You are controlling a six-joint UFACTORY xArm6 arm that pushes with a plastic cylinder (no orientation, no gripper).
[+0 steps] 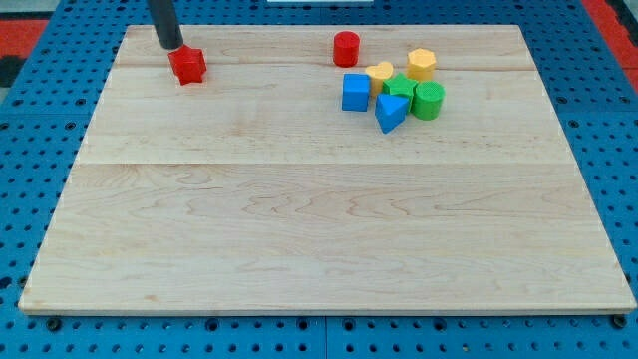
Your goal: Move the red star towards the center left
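Rod [164, 25] cut off by view's top edge near board's far left corner. Green block [400, 87] in the cluster mostly hidden behind blue triangle [390, 113]; shape unclear. Yellow block [380, 75] partly hidden behind blue cube [356, 92].

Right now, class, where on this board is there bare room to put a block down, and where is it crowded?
Bare: everything below the blocks to the board bottom edge, and the top strip between red star and red cylinder. Crowded: the view's top right, where blue, yellow and green blocks bunch around the blue cube. My tip touches the star.
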